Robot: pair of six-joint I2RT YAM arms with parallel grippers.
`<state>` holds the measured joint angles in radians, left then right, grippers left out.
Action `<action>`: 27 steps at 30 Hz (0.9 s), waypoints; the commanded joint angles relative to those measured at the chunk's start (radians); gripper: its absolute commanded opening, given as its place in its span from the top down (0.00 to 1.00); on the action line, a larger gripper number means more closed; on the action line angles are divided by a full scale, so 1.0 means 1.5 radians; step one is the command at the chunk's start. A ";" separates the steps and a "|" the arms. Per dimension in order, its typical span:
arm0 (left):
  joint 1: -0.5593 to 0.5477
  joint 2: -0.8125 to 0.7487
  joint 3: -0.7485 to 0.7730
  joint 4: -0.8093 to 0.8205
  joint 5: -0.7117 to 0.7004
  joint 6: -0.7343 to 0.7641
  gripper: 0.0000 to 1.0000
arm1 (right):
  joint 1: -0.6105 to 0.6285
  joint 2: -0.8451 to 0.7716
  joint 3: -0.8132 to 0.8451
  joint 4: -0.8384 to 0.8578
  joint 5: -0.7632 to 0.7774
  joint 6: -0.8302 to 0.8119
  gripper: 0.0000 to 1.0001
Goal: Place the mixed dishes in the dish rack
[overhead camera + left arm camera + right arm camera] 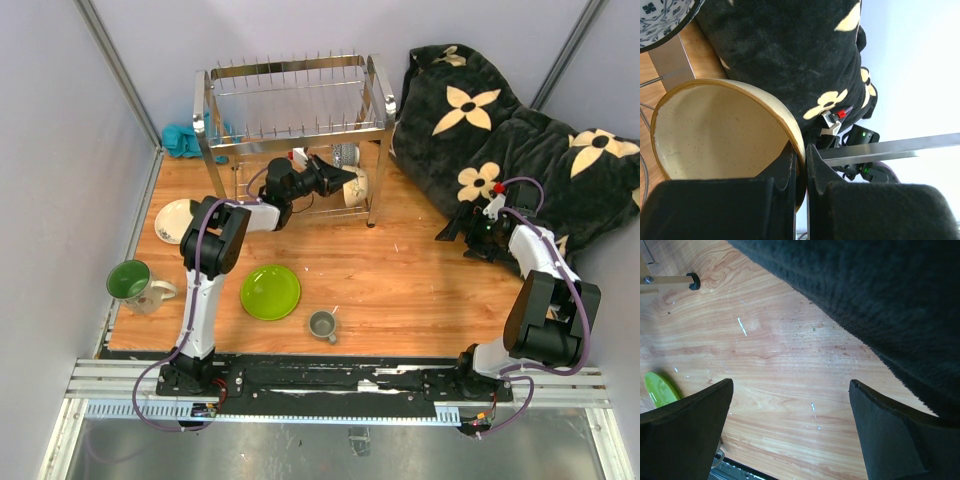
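Observation:
My left gripper (337, 180) reaches into the lower tier of the dish rack (290, 105) and is shut on the rim of the cream-yellow bowl (357, 188). In the left wrist view the jaws (800, 160) pinch the bowl's rim (715, 130), with the blue-patterned bowl (662, 17) just beyond; it also shows in the rack from above (345, 153). The lime-green plate (270, 291), small grey mug (322, 324), white mug with green inside (133, 283) and cream plate with black patch (175, 220) lie on the table. My right gripper (455, 228) is open and empty over bare wood (790, 405).
A black blanket with cream flowers (500, 130) fills the back right, close to my right gripper. A teal cloth (183, 140) lies behind the rack's left side. A rack foot (692, 281) and the green plate's edge (660, 388) show in the right wrist view.

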<state>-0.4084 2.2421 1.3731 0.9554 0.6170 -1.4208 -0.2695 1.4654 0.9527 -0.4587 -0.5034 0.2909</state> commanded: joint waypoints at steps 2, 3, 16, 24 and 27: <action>0.000 0.015 0.041 0.046 -0.006 -0.010 0.99 | -0.020 0.009 0.010 -0.023 0.046 0.019 0.00; 0.000 0.020 0.043 0.047 -0.006 -0.013 1.00 | -0.020 0.010 0.011 -0.024 0.045 0.018 0.00; 0.007 0.031 0.042 -0.004 -0.018 0.027 1.00 | -0.020 0.014 0.021 -0.033 0.048 0.010 0.00; 0.013 0.031 0.021 0.013 -0.029 0.007 1.00 | -0.020 0.020 0.033 -0.035 0.049 0.010 0.00; 0.013 0.038 0.001 0.055 -0.035 -0.027 1.00 | -0.021 0.021 0.030 -0.033 0.049 0.011 0.00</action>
<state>-0.3946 2.2807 1.4002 0.9459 0.5938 -1.4216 -0.2695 1.4757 0.9760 -0.4915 -0.4953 0.2859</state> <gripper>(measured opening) 0.070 0.997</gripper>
